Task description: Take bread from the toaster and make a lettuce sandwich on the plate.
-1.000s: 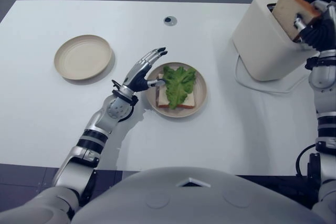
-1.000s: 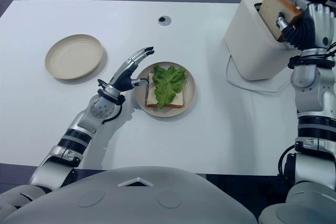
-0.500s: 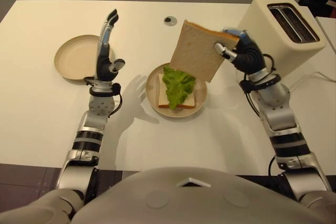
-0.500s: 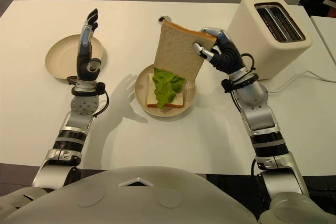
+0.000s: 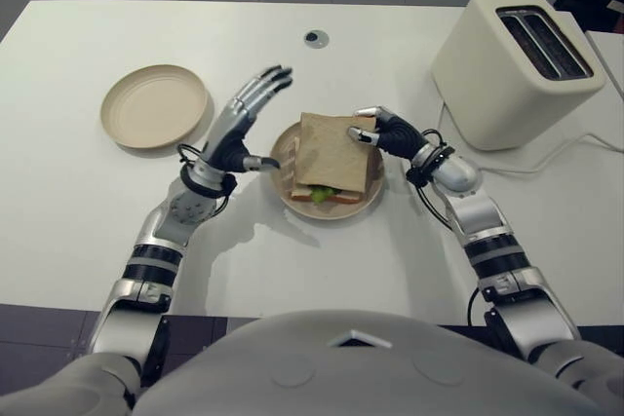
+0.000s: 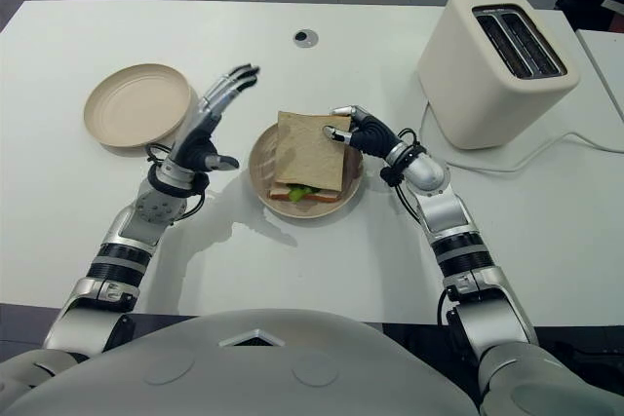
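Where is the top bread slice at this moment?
The top bread slice lies over the lettuce on the plate at the table's centre. The right hand pinches its right corner, left of the toaster.

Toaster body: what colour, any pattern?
The toaster is plain cream with no pattern; the right eye view shows it best.

2 plates: empty plate [image 5: 154, 105], sandwich plate [image 5: 332, 213]. 2 bread slices: top slice [image 5: 331, 148], bottom slice [image 5: 344, 198]. 1 lettuce leaf [image 5: 319, 195]. 1 toaster [image 5: 507, 80], 2 slots. 2 robot hands: left robot hand [image 5: 238, 133], right robot hand [image 5: 392, 132]. 1 bench [image 5: 390, 270].
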You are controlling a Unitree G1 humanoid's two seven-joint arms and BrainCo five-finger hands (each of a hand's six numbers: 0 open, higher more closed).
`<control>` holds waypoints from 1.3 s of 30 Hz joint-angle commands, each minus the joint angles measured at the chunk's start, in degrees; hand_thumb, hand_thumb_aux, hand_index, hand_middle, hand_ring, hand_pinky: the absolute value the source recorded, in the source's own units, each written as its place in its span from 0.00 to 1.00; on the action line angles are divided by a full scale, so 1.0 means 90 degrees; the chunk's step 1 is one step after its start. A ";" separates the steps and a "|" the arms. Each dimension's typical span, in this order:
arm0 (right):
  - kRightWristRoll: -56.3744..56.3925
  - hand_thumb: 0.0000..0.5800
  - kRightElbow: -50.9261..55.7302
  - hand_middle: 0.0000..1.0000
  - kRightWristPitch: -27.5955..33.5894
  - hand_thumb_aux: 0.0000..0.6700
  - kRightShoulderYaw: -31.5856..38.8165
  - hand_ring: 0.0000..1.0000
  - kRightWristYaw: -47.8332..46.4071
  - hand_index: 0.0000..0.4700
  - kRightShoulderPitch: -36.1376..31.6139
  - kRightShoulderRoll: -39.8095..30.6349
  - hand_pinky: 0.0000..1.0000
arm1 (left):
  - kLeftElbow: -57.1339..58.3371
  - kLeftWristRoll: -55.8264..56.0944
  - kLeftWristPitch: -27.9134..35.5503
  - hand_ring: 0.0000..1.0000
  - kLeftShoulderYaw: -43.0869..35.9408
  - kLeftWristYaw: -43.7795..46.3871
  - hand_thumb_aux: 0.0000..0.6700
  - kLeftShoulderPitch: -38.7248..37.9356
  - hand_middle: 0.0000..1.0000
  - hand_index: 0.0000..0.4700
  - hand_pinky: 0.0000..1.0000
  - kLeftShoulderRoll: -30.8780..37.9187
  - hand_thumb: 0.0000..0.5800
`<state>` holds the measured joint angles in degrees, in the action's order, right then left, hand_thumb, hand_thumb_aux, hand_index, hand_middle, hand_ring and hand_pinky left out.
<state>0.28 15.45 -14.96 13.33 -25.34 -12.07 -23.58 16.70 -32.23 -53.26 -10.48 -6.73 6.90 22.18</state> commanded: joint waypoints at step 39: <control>-0.1101 1.00 -0.0843 1.00 -0.2865 1.00 0.0996 1.00 -0.0979 1.00 0.2048 -0.1346 1.00 | 0.0445 0.2024 0.2676 1.00 -0.2193 0.2815 1.00 -0.0381 1.00 1.00 1.00 0.0911 1.00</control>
<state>-1.92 5.54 -43.11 21.44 -36.99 9.06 -39.42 12.26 -1.56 -38.77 -31.33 27.44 0.06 32.93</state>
